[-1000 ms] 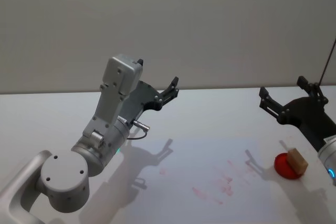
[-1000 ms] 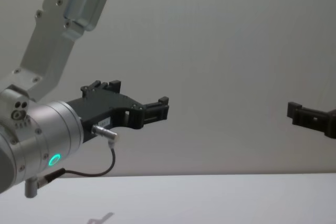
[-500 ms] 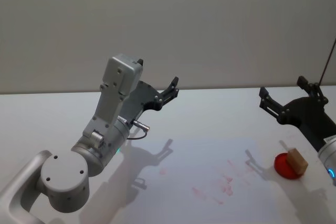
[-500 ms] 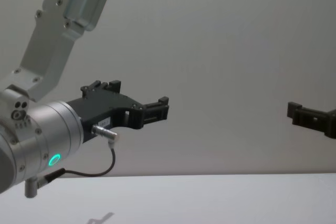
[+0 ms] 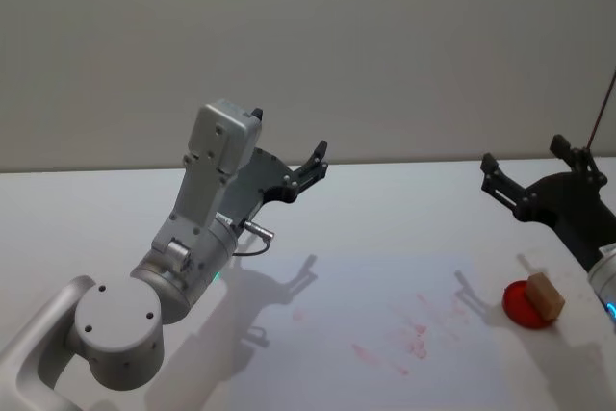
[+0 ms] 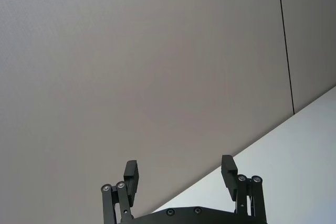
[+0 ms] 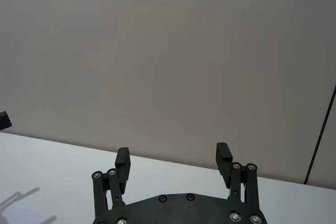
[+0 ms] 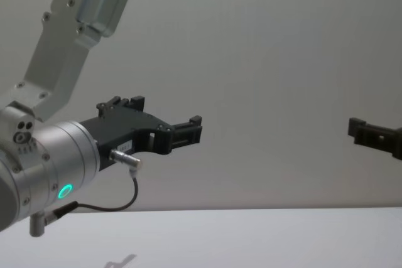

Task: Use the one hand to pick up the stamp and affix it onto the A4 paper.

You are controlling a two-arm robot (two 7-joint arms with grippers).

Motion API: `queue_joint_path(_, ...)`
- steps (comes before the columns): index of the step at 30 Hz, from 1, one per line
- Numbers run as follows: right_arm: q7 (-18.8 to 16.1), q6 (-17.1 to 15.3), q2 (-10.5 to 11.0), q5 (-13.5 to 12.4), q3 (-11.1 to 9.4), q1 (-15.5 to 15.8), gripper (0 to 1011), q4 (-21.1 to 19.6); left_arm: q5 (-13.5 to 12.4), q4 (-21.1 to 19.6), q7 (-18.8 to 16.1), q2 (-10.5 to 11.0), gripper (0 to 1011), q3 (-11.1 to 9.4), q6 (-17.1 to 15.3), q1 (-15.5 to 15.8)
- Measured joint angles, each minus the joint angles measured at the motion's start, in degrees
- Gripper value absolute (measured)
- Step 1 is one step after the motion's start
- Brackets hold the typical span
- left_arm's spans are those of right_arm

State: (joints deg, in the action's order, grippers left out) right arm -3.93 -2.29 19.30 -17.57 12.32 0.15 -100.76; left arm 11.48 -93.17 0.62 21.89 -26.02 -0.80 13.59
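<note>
head view, right edge of frame: black right gripper (image 5: 525, 156) with blocky notched fingers (image 7: 123, 157), held above the white surface (image 5: 404, 199) and aimed toward the plain grey wall (image 5: 385, 45). the fingers are spread wide with nothing between them. the right wrist view agrees: two tips well apart, bare wall in the gap.

small light-tan wooden block stamp (image 5: 544, 295) sits in the lower right of the head view. it rests on a round red ink pad (image 5: 520, 307), tilted a little. the stamp is just below the right gripper in the frame, clearly apart from it and untouched.

pale a4 paper (image 5: 327, 286) lies flat on the surface at lower centre of the head view, left of the red pad. faint red smudges (image 5: 409, 339) are scattered over its right half.

black left gripper (image 5: 316, 163) on a silver-grey arm (image 5: 207, 209) is raised at centre left of the head view, well apart from the stamp and the pad. its fingers are released and empty, tips wide apart in the left wrist view. the chest view shows it large at the left, with a green light on the arm's wrist.
</note>
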Motion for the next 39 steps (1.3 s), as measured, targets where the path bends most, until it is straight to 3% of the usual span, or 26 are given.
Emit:
queue_joint_path(17, -2.0, -3.3, 3.0, -4.1, -2.4, 2.0, 1001, 0.6, 0.0, 0.0, 0.0, 0.0, 1001, 0.0, 0.0, 0.0)
queue_joint_path(39, -5.8, -5.3, 6.3, -4.0, -3.8, 4.9, 1001, 2.0, 0.0, 0.0, 0.0, 0.0, 1001, 0.0, 0.0, 0.0)
